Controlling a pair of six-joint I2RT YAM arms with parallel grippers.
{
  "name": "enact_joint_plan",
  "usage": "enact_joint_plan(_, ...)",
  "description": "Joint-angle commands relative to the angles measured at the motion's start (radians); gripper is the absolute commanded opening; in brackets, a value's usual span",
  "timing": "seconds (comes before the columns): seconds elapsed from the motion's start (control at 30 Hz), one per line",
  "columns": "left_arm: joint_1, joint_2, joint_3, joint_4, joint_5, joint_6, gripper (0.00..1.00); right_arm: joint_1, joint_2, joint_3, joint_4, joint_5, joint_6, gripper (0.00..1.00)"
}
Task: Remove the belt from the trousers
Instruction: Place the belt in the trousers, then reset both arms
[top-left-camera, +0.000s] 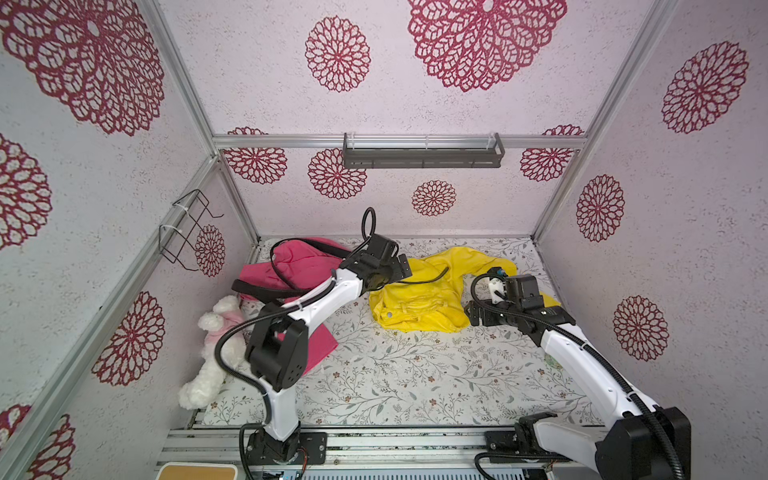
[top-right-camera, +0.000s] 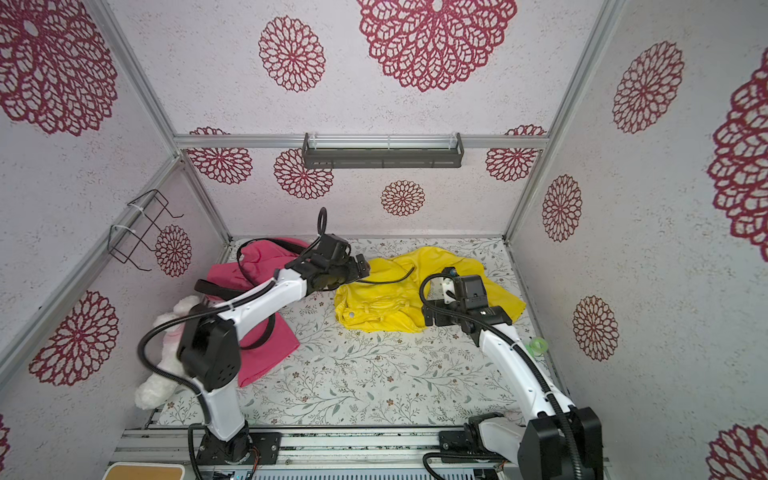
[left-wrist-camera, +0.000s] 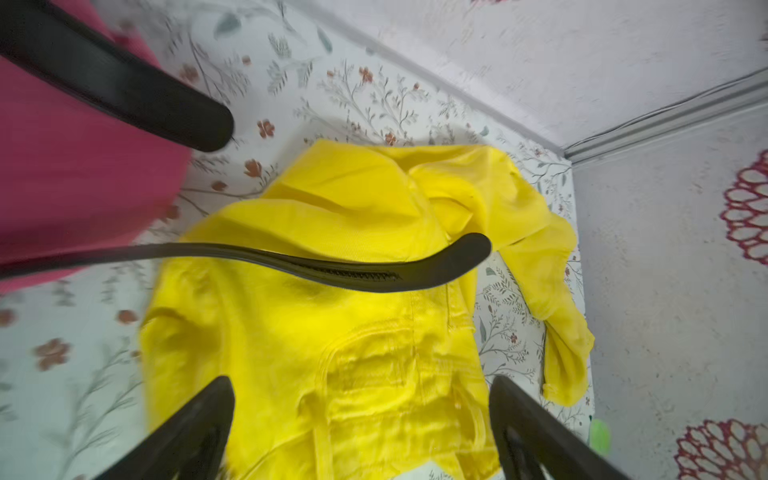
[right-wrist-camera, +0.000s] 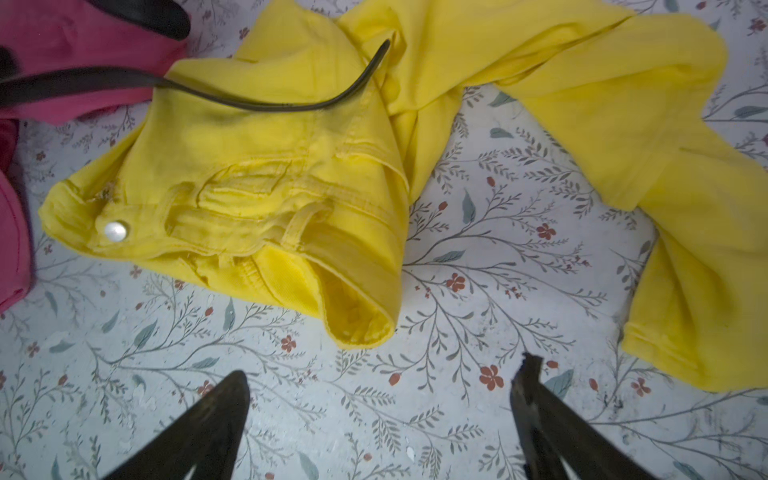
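Looking down on a floral-print table w/ two robot arms; yellow trousers lie crumpled toward the far R part of it, waistband toward the near side, legs trailing off to the back and R; black belt has its free end draped over the trousers above the waistband, tip curling up slightly; the rest of the belt runs L in loose loops across a pink garment; in the R wrist view the belt end lies on top of the yellow fabric, apart from the waistband loops and silver button; L gripper hangs over the trousers' L part, just beside the pink garment, fingers spread wide w/ nothing held, belt end lying beyond the fingertips; R gripper hovers by the trousers' R edge near the waistband, fingers also spread wide, only bare table btwn them; white plush toy lies at the table's L edge beside the pink garment.
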Motion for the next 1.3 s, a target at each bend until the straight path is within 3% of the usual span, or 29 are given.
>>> enact_joint_plan(0.0, 0.002, -0.212, -0.164, 0.093, -0.159, 0.188, 0.97, -0.025, -0.037, -0.054, 0.223, -0.018, -0.012, 0.99)
enact_joint_plan(0.2, 0.069, -0.465, -0.508, 0.175, -0.307, 0.433, 0.97, -0.057, -0.001, -0.169, 0.436, 0.112, -0.076, 0.99)
enact_joint_plan(0.37, 0.294, -0.640, -0.745, 0.338, -0.260, 0.526, 0.97, -0.111, 0.068, -0.288, 0.667, 0.148, -0.130, 0.99)
enact_joint_plan(0.53, 0.476, -0.682, -0.880, 0.520, -0.255, 0.591, 0.97, -0.144, 0.149, -0.399, 0.944, 0.157, -0.183, 0.99)
enact_joint_plan(0.63, 0.530, -0.672, -0.965, 0.682, -0.265, 0.645, 0.97, -0.149, 0.207, -0.431, 1.066, 0.141, -0.200, 0.99)
enact_joint_plan(0.77, 0.607, -0.600, -1.028, 0.861, -0.165, 0.661, 0.97, -0.150, 0.245, -0.489, 1.239, 0.145, -0.214, 0.99)
enact_joint_plan(0.93, 0.620, -0.463, -1.042, 1.016, -0.161, 0.724, 0.97, -0.158, 0.290, -0.527, 1.384, 0.114, -0.183, 0.99)
enact_joint_plan(1.27, 0.626, -0.242, -1.058, 1.293, -0.161, 0.745, 0.97, -0.181, 0.316, -0.571, 1.483, 0.149, -0.146, 0.99)
